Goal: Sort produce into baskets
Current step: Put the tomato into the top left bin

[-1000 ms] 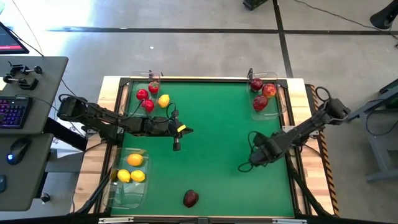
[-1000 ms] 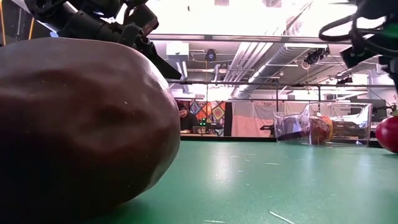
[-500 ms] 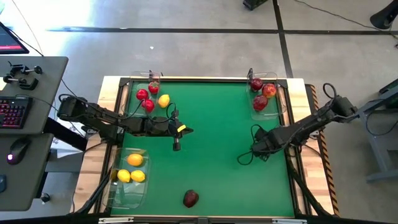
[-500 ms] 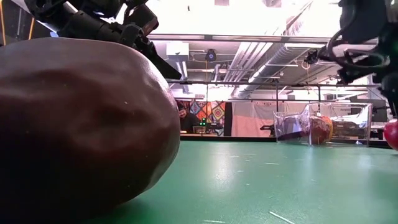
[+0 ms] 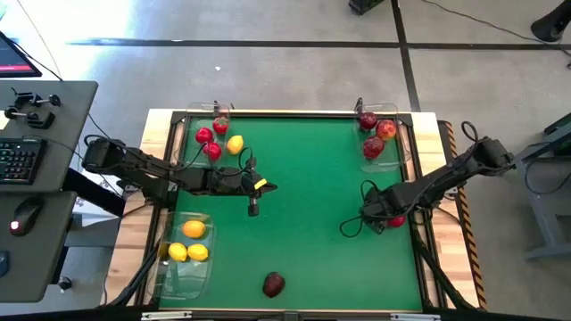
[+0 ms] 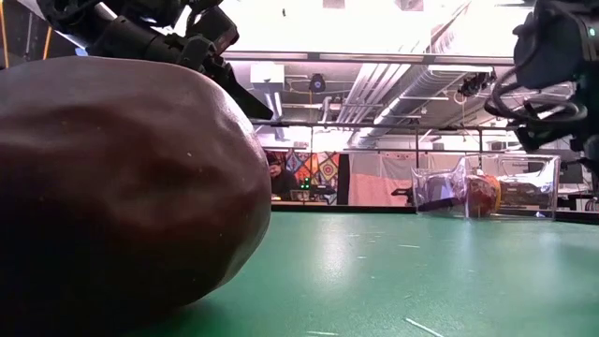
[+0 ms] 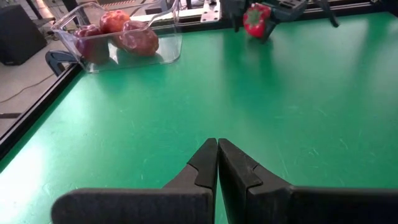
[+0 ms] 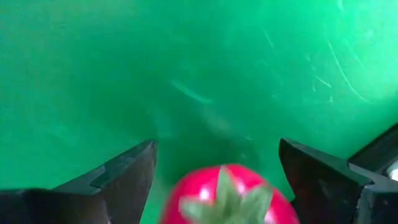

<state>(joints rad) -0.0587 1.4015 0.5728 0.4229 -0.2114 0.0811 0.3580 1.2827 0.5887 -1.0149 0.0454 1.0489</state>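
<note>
**Over a small red fruit at right of the mat**

At right centre of the high view, right gripper [image 5: 385,217] lowered onto the green mat [image 5: 312,196], fingers spread wide and not yet closed. Between them in the right wrist view, a small bright red fruit [image 8: 227,196] with a green stem top, close to centred, untouched on either side as far as can be told. At upper right, apple tray [image 5: 382,135] with three dark red and red-yellow apples. Across the mat at left centre, left gripper [image 5: 253,207] parked above the surface, fingers pressed shut on nothing. At upper left, red-fruit tray [image 5: 192,134] with several small red ones and a stray lemon [image 5: 235,144] just beside them. At lower left, lemon tray [image 5: 183,267] with three lemons. At bottom centre, a lone dark red apple [image 5: 274,284] loose on the mat, filling the left of the low view.

Likely risks: round fruit rolling out sideways if squeezed off-centre; fingertips scraping the mat if lowered further; a long carry across to the upper-left tray, with a slip likely from a shallow pinch.
</note>
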